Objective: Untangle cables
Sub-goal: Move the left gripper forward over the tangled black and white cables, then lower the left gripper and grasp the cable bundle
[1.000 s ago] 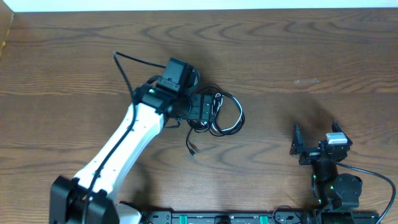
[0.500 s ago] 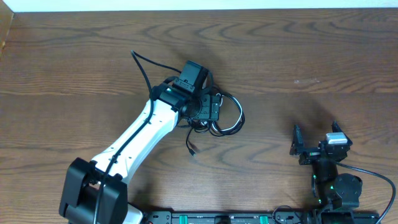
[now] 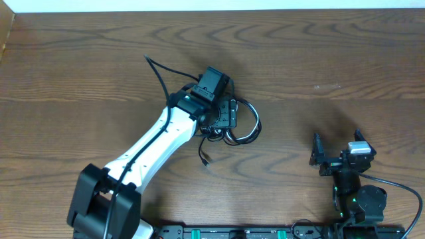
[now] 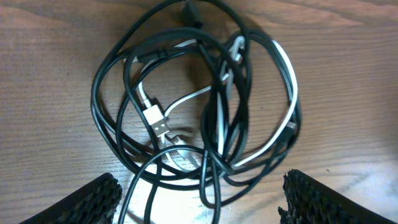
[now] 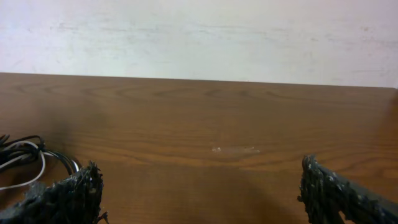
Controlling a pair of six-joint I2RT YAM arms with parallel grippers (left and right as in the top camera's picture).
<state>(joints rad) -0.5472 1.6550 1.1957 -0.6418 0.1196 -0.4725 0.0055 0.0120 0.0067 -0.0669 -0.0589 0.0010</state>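
**While the left arm hangs over the knot, the right one sits off to the side**

When I look through the left wrist camera, the cables (image 4: 199,106) fill the view: black and white cords looped over one another in a rough ring on the wooden table (image 3: 332,53). The left gripper (image 4: 202,202) is right above that bundle, fingers spread wide, one tip at each side of the bundle's near edge, holding nothing. I cannot tell whether the tips touch the cords. A flat white plug (image 4: 158,121) lies inside the ring. From overhead, one black cord trails out of the bundle toward the robot base and ends in a small plug (image 3: 206,161). The right gripper (image 5: 202,199) is well apart from the bundle, also spread wide and empty.
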